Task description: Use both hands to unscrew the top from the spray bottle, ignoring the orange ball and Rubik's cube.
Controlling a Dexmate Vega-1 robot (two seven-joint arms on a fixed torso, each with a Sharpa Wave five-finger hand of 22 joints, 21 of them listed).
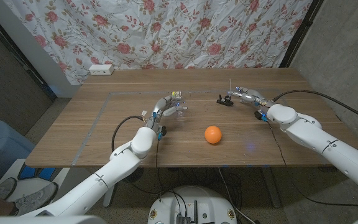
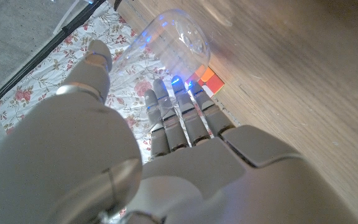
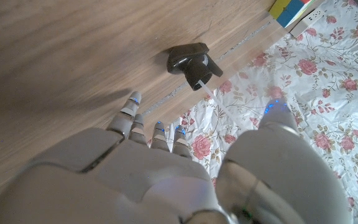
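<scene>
The desk [image 1: 104, 134] carries everything, a wooden top with a flowered cloth [image 1: 166, 31] hanging behind it. I judge the task done or nearly so, because the spray top [image 1: 224, 99] lies by itself on the wood, apart from the bottle.

My left robot hand [image 1: 166, 111] holds the clear bottle [image 1: 176, 106] near the middle of the desk. In the left wrist view the bottle [image 2: 169, 40] sits beyond my fingers [image 2: 182, 115] with the thumb up one side, so I take it that the fingers are wrapped around it, gripping it to keep it from rolling. How tight the grip is I cannot tell. The Rubik's cube [image 2: 205, 81] shows as a coloured corner just past those fingers, close by the bottle; I leave it alone.

My right robot hand [image 1: 248, 97] holds nothing. Its fingers reach out, apart from one another, toward the black spray top, which lies upside down just in front of the fingertips and not touching them. The right wrist view shows the same: the top [image 3: 191, 62] with its thin tube [image 3: 207, 90] on bare wood, clear of my fingers [image 3: 132, 118]. That looks like a hand that has let go and set the piece down.

The orange ball [image 1: 212, 134] sits nearer me, between the two arms, well apart from both hands.
</scene>
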